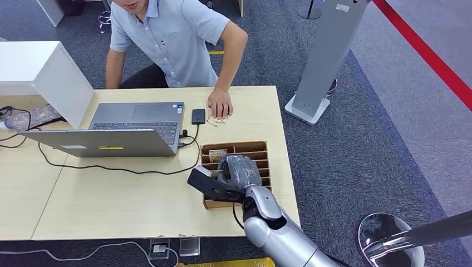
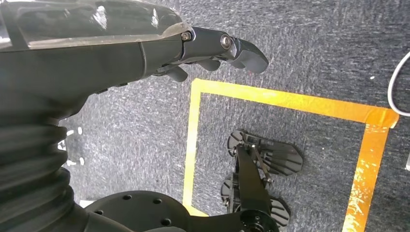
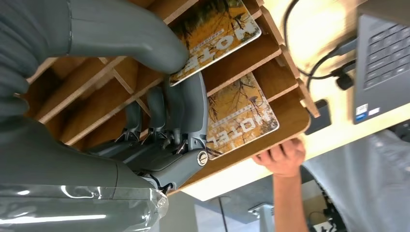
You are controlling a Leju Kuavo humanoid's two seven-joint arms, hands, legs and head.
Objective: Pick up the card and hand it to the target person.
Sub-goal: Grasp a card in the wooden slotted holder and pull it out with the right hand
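1. Head view looks down from high onto the counter (image 1: 139,206).
2. Right wrist view sits close inside the divided box (image 3: 232,67), shared with head view.
3. Left wrist view faces the carpet (image 2: 300,53).

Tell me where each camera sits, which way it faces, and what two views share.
Head view: high on the robot, facing forward and down at the table; right hand over the slotted box.
Left wrist view: behind the hanging left hand, facing the carpet.
Right wrist view: behind the right hand, thumb touching a card.
Shared: box, laptop, person's hand.
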